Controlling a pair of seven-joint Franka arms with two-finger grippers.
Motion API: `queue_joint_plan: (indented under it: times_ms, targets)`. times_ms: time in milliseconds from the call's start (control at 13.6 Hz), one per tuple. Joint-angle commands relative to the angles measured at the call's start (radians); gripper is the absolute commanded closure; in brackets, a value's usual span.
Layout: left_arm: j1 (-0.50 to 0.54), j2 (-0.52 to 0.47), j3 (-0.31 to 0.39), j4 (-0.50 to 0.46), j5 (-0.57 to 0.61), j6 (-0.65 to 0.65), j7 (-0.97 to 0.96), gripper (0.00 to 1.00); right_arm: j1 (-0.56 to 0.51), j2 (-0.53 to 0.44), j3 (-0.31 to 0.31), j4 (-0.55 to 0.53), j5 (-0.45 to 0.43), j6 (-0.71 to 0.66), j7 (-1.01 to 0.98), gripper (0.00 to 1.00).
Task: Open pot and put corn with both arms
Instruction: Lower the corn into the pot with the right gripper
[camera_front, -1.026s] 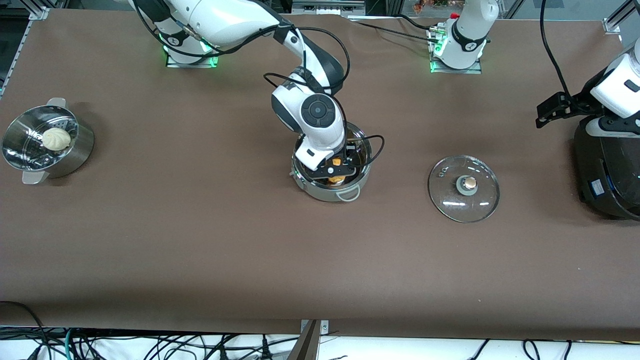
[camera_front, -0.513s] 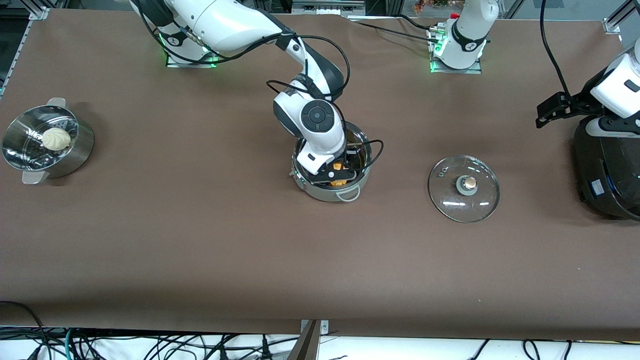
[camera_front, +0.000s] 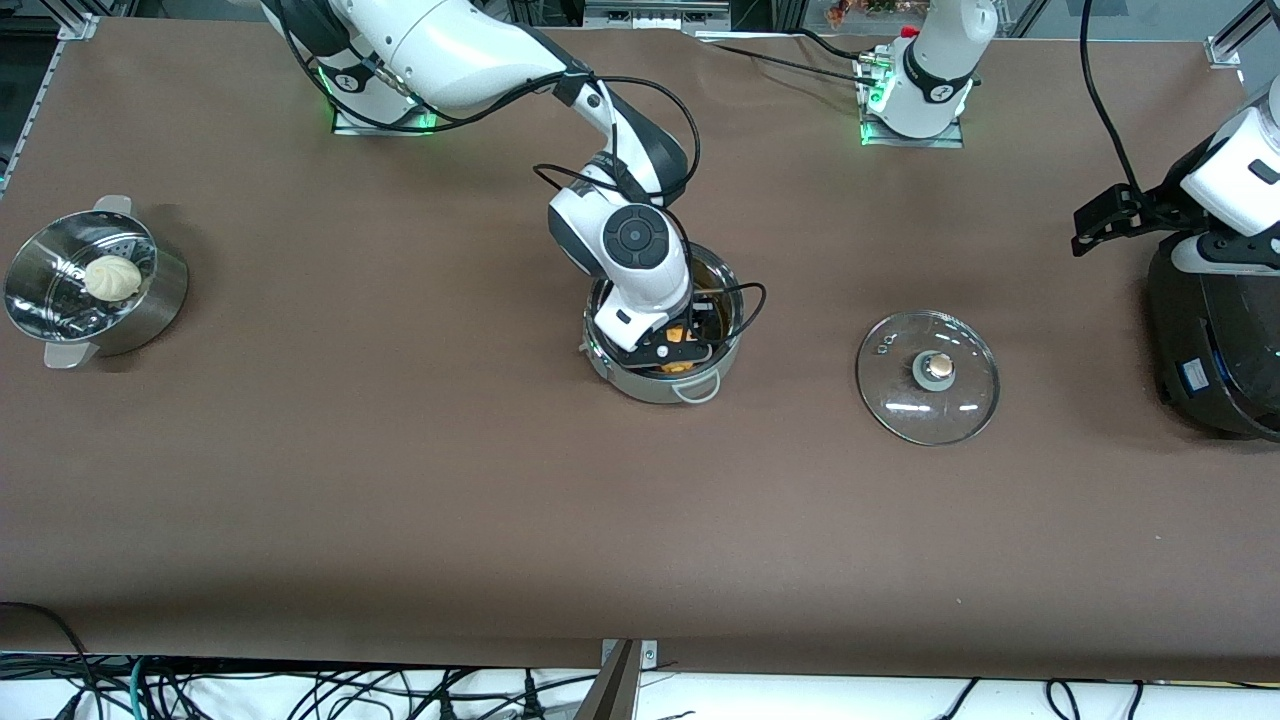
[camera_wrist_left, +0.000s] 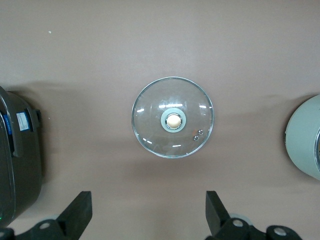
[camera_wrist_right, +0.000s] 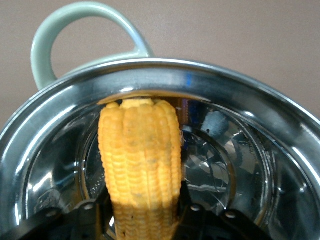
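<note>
Corn (camera_wrist_right: 140, 165) being released by right tool (camera_front: 678, 347) inside pot (camera_front: 640, 383) rim, left tool (camera_wrist_left: 147, 220) wide above lid (camera_front: 927, 376)

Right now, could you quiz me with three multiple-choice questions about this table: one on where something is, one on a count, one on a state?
1. Where is the corn?
A. in the pot
B. on the table
C. in the rice cooker

2. How many buns are there?
A. none
B. one
C. three

3. The glass lid is
A. on the pot
B. held up
C. flat on the table

Answers: 1 A, the right gripper is releasing it inside the rim. 2 B, one sits in the steamer bowl. 3 C, beside the pot; the left gripper waits, open.
</note>
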Motion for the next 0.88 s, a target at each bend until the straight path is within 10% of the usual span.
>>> queue_joint_plan:
  times_ms: [0, 806]
  targets:
    - [0.011, -0.001, -0.009, 0.01, -0.005, -0.01, 0.005, 0.0, 0.001, 0.01, -0.005, 0.038, -0.011, 0.002, 0.011, 0.0]
    - [0.011, -0.001, -0.007, 0.01, -0.005, -0.01, 0.005, 0.0, -0.045, -0.106, -0.038, 0.039, -0.014, -0.143, -0.002, 0.0]
